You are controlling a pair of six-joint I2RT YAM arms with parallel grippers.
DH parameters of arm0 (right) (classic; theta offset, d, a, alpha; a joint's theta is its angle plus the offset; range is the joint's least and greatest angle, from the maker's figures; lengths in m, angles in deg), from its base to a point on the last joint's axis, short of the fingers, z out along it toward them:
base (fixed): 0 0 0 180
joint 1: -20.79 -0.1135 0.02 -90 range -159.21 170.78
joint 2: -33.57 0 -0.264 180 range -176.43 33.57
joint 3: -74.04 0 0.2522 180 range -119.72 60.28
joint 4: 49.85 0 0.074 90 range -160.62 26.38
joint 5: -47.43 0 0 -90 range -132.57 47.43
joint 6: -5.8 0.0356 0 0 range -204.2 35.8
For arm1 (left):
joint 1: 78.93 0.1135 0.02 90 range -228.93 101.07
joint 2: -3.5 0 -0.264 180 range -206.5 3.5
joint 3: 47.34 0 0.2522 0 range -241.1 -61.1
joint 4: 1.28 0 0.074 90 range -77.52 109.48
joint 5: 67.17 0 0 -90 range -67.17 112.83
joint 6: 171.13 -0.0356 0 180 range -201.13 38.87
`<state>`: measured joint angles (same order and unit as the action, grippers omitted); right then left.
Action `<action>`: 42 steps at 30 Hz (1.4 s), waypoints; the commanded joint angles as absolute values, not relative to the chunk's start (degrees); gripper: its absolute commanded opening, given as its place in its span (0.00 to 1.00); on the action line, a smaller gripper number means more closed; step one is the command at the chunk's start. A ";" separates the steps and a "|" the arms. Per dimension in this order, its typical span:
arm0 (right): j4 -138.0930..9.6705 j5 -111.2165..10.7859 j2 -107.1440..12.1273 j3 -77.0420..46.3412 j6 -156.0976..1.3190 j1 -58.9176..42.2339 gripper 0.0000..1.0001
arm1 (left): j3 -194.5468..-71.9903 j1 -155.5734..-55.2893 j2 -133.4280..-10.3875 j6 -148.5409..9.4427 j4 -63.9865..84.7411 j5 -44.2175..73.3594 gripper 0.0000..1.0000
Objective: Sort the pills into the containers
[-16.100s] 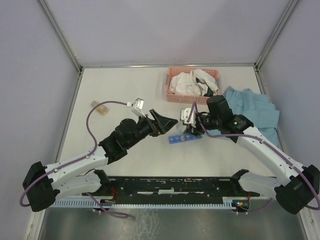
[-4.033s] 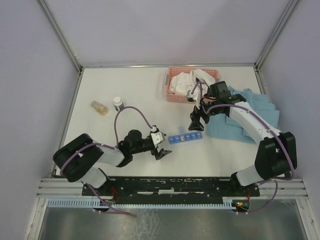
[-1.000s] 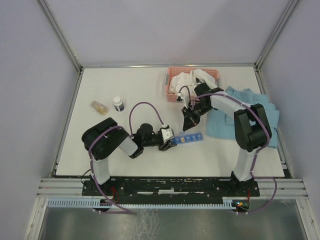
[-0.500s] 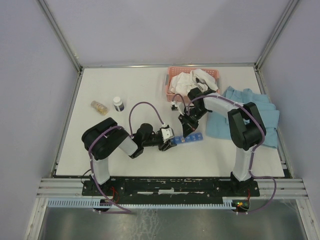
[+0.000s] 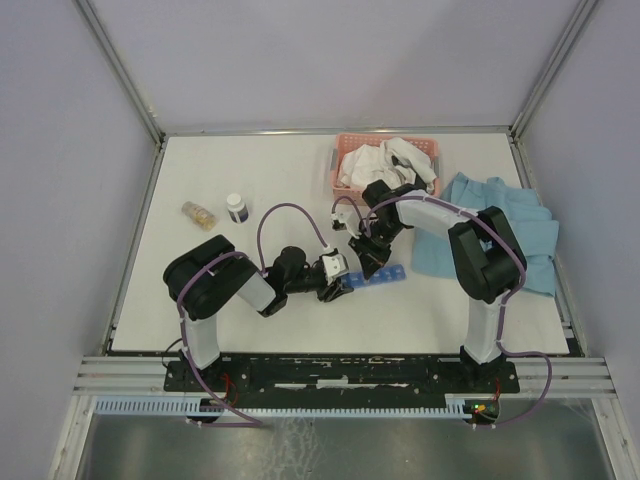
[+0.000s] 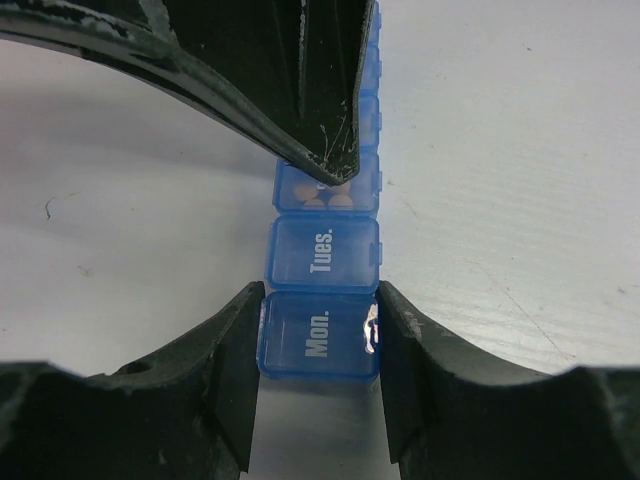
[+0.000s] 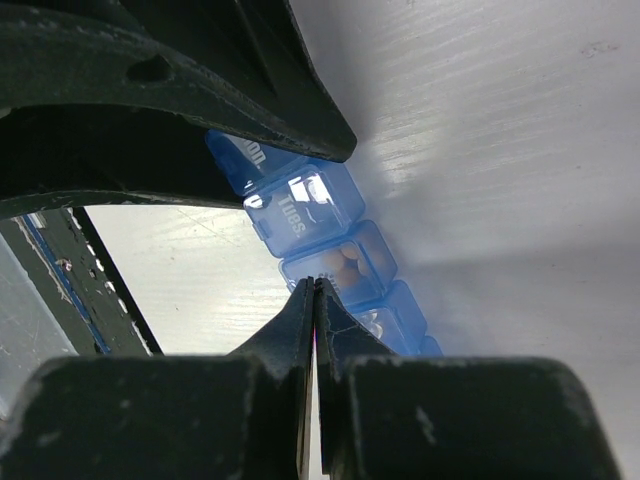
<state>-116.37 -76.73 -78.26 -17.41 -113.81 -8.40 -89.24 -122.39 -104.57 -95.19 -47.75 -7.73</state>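
The containers (image 5: 377, 276) are a blue strip of small compartments lying on the white table. My left gripper (image 5: 340, 286) is shut on the strip's left end. In the left wrist view its two fingers (image 6: 245, 340) press both sides of the "Mon." compartment (image 6: 318, 335) of the containers (image 6: 322, 245). My right gripper (image 5: 371, 262) is shut with nothing in it. Its tip (image 6: 335, 160) rests on the third compartment, where tan pills (image 6: 325, 197) show. The right wrist view has the right gripper (image 7: 315, 287) at the edge of the compartment of the containers (image 7: 300, 210) that holds the pills (image 7: 347, 262).
A pink basket (image 5: 345, 190) of white cloth stands behind the right gripper. A blue cloth (image 5: 505, 235) lies at the right. A white-capped bottle (image 5: 237, 208) and a small clear bottle (image 5: 198, 214) lie at the left.
My right gripper has moved down onto the strip. The left gripper has moved down to the strip, and the strip has stayed in place.
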 commanded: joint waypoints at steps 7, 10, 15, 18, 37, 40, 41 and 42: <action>-113.99 -76.60 -75.05 -16.79 -112.72 -8.68 0.05 | -89.65 -122.17 -104.17 -92.25 -46.63 -6.32 0.37; -113.46 -76.48 -73.22 -16.32 -112.51 -8.66 0.05 | -89.69 -122.13 -103.99 -92.21 -46.25 -6.19 0.37; -113.30 -76.59 -71.30 -15.77 -112.42 -8.71 0.05 | -89.70 -122.22 -103.90 -92.42 -46.14 -5.95 0.36; -113.44 -76.56 -71.27 -15.82 -112.42 -8.68 0.04 | -89.67 -122.26 -103.69 -92.89 -45.98 -5.67 0.36; -115.63 -66.64 -82.35 -18.18 -108.61 -11.31 0.01 | -90.27 -122.48 -103.28 -94.77 -43.63 -4.65 0.36; -115.65 -67.94 -80.80 -18.40 -108.61 -11.06 0.01 | -90.24 -122.44 -103.38 -94.86 -43.68 -4.63 0.36; -115.67 -69.31 -79.64 -18.46 -108.88 -10.85 0.01 | -90.27 -122.44 -103.31 -94.90 -43.68 -4.65 0.36; -115.69 -71.59 -78.38 -18.50 -109.24 -10.53 0.01 | -90.17 -122.43 -103.34 -94.97 -43.71 -4.65 0.36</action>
